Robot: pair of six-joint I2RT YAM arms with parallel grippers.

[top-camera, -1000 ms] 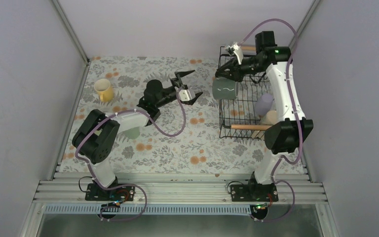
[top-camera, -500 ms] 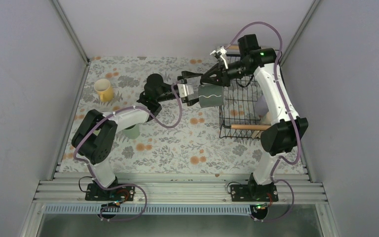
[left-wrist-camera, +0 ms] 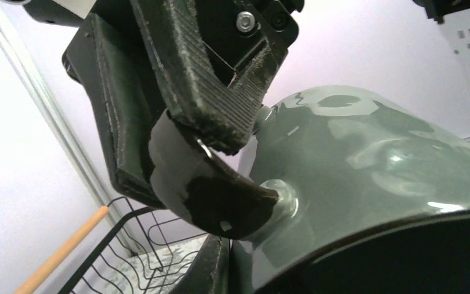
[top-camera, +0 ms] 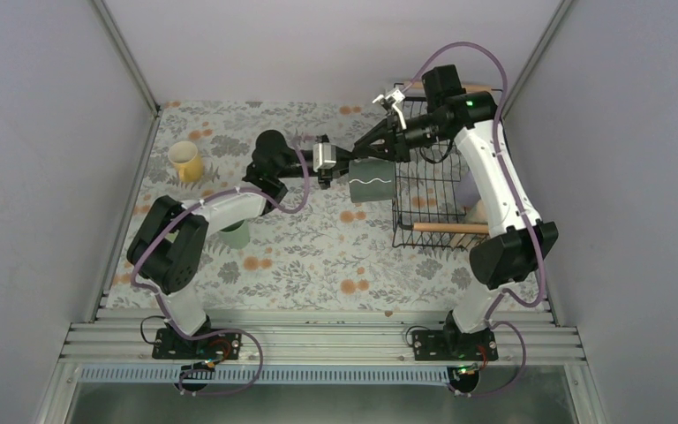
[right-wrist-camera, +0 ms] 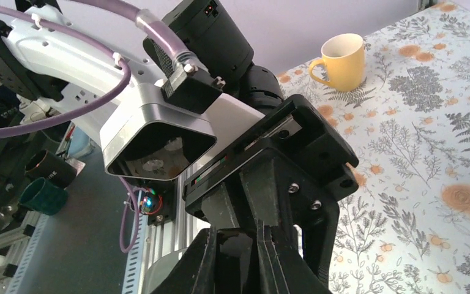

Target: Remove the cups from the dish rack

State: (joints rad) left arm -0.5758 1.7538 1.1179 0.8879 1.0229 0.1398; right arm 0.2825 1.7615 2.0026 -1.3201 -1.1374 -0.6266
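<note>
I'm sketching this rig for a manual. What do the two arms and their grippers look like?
Both the left arm and right arm have white links, black joint housings and a looping lavender cable. The left gripper and right gripper are black; a silver camera block sits on the left wrist. A green light glows on the right arm.
</note>
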